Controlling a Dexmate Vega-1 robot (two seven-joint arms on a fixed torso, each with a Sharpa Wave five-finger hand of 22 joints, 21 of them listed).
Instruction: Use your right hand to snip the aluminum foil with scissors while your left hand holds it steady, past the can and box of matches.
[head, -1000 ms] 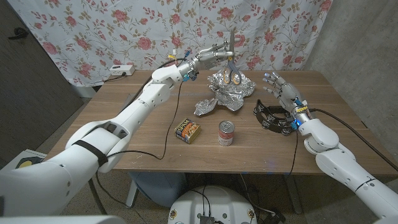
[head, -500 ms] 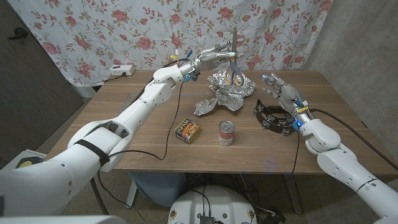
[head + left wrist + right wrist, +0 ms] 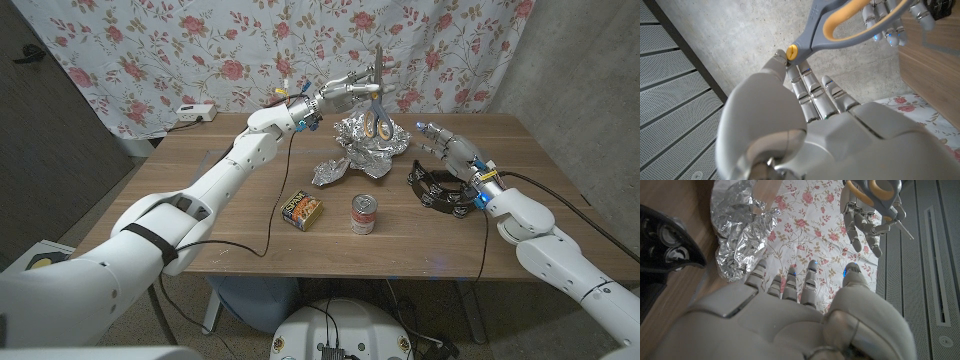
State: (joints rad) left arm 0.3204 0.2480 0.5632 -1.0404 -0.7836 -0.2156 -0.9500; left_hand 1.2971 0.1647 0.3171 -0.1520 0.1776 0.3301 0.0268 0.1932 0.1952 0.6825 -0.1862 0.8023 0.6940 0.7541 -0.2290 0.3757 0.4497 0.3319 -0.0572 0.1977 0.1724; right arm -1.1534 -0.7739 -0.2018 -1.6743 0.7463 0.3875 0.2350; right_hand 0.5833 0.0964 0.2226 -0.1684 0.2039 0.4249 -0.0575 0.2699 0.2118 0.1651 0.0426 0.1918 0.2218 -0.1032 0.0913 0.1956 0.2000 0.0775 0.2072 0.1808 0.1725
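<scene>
Wooden table: crumpled foil, matchbox, can, black tambourine, white box.

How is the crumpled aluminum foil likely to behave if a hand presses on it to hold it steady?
The aluminum foil lies in loose, crinkled heaps, so it would probably crush and keep the dent rather than spring back. It looks thin and hollow for its bulk, so likely light and apt to slide on the smooth wooden table under a sideways push. Its creased edges may tear easily.
</scene>
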